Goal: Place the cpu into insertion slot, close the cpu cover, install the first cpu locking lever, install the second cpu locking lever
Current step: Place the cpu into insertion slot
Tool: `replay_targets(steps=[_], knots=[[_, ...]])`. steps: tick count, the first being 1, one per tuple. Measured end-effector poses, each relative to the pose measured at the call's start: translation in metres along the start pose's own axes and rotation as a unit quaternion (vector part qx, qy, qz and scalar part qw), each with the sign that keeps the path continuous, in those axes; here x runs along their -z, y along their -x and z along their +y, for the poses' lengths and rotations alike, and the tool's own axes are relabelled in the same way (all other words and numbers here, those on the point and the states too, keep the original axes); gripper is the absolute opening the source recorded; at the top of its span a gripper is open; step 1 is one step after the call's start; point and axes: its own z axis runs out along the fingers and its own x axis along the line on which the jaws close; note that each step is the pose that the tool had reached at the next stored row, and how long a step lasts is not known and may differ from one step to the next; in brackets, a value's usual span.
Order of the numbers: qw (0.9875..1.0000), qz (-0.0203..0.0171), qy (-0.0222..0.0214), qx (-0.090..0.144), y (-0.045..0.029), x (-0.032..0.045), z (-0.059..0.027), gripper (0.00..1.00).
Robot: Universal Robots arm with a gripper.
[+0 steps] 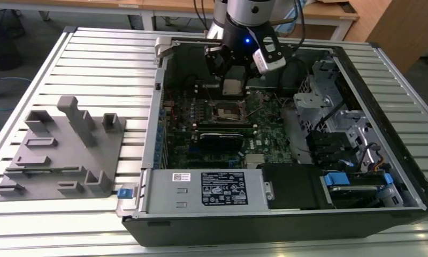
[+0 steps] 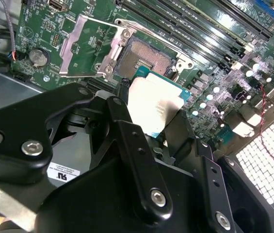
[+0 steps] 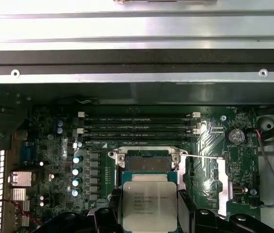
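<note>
My gripper (image 1: pixel 232 84) hangs inside the open computer case, shut on the cpu (image 1: pixel 232 87), a flat square chip with a silver-grey top. The chip sits between the black fingers in both wrist views (image 2: pixel 154 104) (image 3: pixel 149 206). The insertion slot (image 1: pixel 227 112) lies just below and ahead of it on the green board, with its dark centre uncovered (image 2: pixel 144 56) (image 3: pixel 147 163). Beside the socket the cpu cover (image 2: pixel 81 44), a silvery frame with a square window, is swung open. The cpu is above the slot and does not touch it.
A long black card (image 1: pixel 221 140) lies across the board in front of the socket, and memory slots (image 3: pixel 137 128) run behind it. The power supply (image 1: pixel 199 190) and drive cage (image 1: pixel 328 107) crowd the case. A grey fixture plate (image 1: pixel 60 155) stands on the table at the exterior view's left.
</note>
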Motion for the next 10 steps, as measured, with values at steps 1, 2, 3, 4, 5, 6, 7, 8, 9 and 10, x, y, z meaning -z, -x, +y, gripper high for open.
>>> replay_targets(steps=[1,2,3,4,5,6,7,8,9,10], knots=[[1.0,0.0,0.0,0.0,0.0,0.0,0.0,0.54],[1.0,0.0,0.0001,0.0,0.0,-0.0001,0.0,0.54],[1.0,0.0,0.0001,0.0,0.0,-0.0001,0.0,0.54],[1.0,0.0,0.0001,0.0,0.0,-0.0002,0.0,0.54],[1.0,0.0,0.0001,0.0,0.0,-0.0002,0.0,0.54],[1.0,-0.0001,0.0001,0.0,0.0,-0.0004,0.0,0.54],[1.0,-0.0001,0.0004,0.0,0.0,-0.0009,0.0,0.54],[1.0,-0.0001,0.0003,0.0,0.0,-0.0015,-0.0001,0.54],[1.0,0.0,0.0001,0.0,0.0,-0.0021,-0.0002,0.54],[1.0,0.0,0.0001,0.0,0.0,-0.0028,-0.0002,0.54]])
